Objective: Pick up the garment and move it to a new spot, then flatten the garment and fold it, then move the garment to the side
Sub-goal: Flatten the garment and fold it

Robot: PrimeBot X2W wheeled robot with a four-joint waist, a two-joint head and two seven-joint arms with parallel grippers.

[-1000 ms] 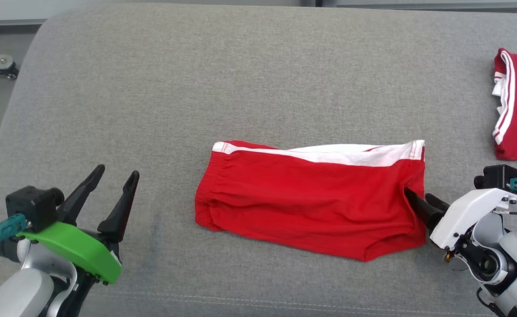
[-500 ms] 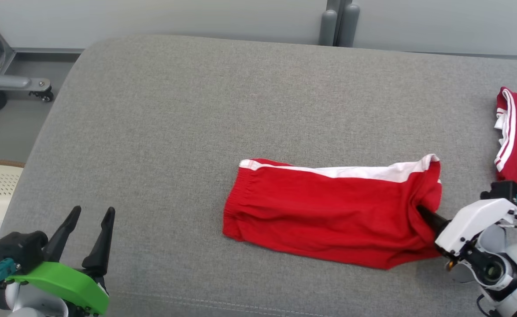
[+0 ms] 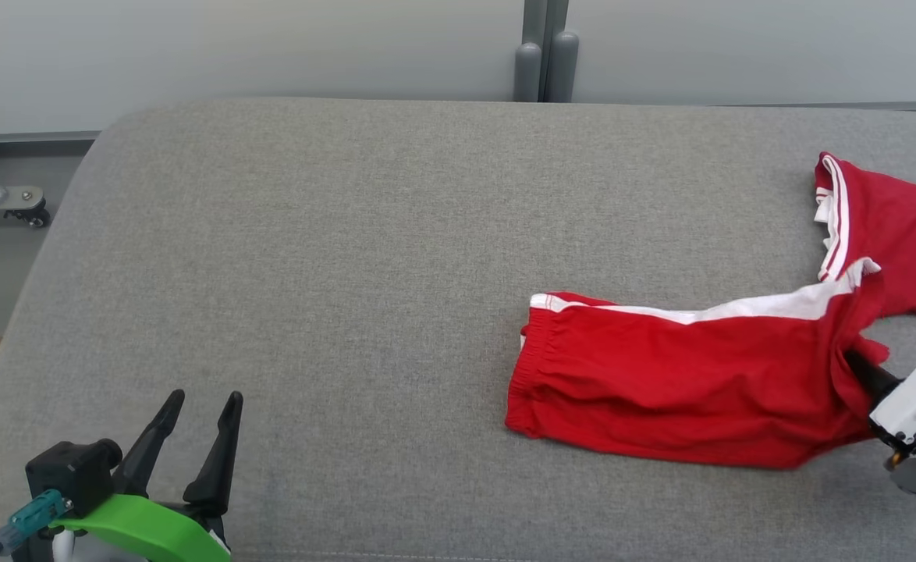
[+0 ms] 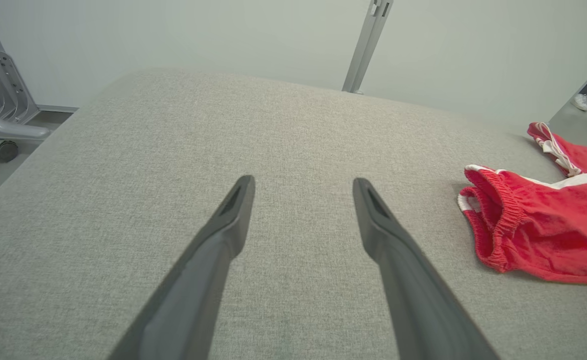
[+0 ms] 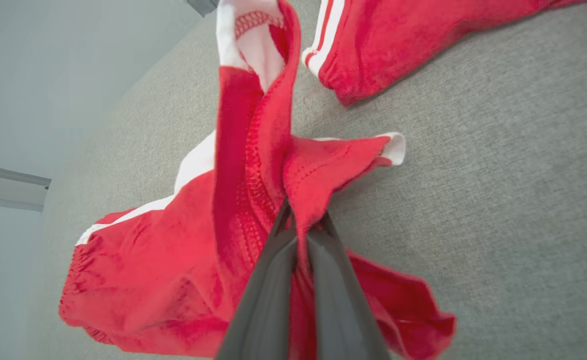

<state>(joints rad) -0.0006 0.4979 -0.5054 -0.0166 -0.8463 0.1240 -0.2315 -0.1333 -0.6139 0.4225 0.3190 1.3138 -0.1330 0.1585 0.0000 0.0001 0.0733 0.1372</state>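
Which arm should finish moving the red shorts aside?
Right. The right gripper is shut on one end of the red shorts; the left gripper is open over bare cushion, apart from them.

1. I can read no text, brand, number or sign in any of my three views.
2. The red shorts [image 3: 676, 390] show plain white trim to me, with no lettering or logo I can make out.
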